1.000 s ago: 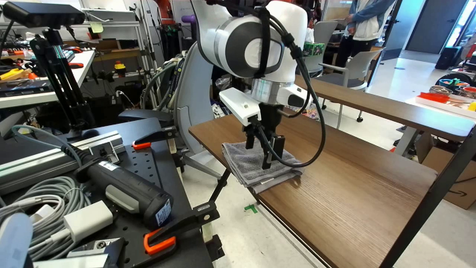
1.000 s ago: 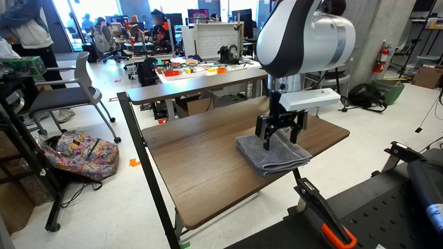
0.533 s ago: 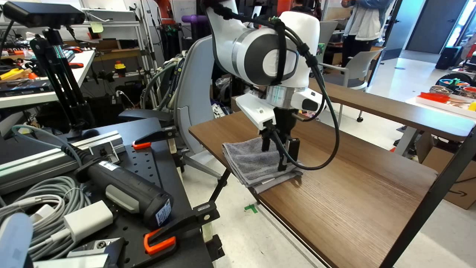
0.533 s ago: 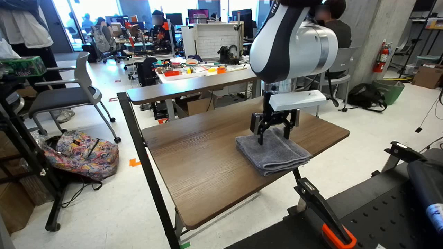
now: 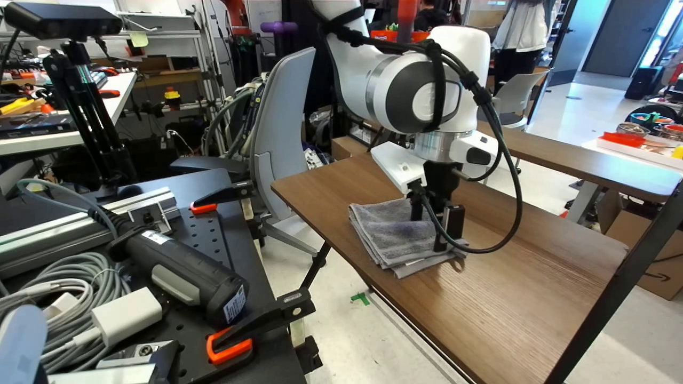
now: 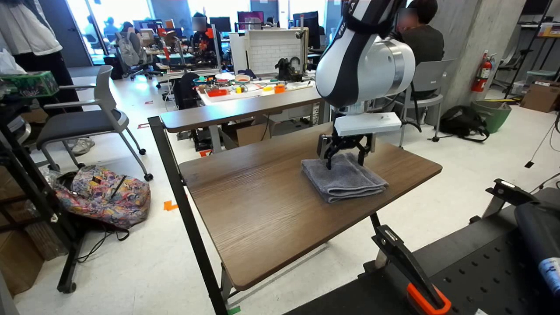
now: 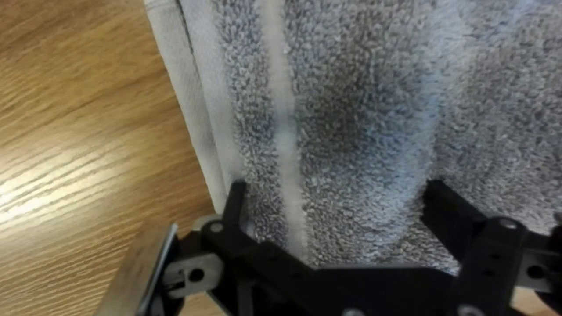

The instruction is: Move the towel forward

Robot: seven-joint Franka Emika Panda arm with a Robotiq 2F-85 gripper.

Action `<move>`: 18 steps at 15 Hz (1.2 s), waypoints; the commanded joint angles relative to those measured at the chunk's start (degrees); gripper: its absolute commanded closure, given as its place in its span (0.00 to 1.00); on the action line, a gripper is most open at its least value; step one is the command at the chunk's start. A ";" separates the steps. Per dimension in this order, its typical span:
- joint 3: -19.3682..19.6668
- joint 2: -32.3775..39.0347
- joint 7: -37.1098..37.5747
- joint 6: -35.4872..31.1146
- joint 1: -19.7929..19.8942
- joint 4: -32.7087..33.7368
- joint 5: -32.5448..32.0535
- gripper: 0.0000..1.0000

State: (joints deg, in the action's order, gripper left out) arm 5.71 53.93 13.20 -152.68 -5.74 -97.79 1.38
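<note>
The towel is a grey folded cloth lying flat on a brown wooden table. It also shows in an exterior view and fills most of the wrist view. My gripper points down onto the towel near one edge. Its fingers stand wide apart in an exterior view and in the wrist view, with flat towel between them. The fingertips appear to touch the towel's top. No cloth is pinched between them.
The brown table extends around the towel, with a raised shelf along one side and a black post at one end. A black bench with orange clamps, cables and a dark tool stands beside it. A grey chair is close.
The gripper came down onto the towel, and then both moved together over the table, away from the black bench side. The fingers stay apart throughout. A person in the background shifted.
</note>
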 commanded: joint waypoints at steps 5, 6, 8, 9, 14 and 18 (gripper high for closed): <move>-0.13 5.56 9.03 8.88 2.63 13.82 4.74 0.00; 0.36 6.07 9.99 8.21 2.63 15.14 5.07 0.00; 0.82 7.01 11.96 8.42 2.80 17.73 5.56 0.00; 0.90 7.39 12.79 8.87 2.98 18.92 5.66 0.00; -0.45 4.26 9.90 3.84 2.30 13.28 4.45 0.00; -2.78 1.24 5.35 3.32 1.73 5.59 4.10 0.00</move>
State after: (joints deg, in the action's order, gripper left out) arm 4.45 58.88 22.02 -148.50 -3.77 -85.19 5.26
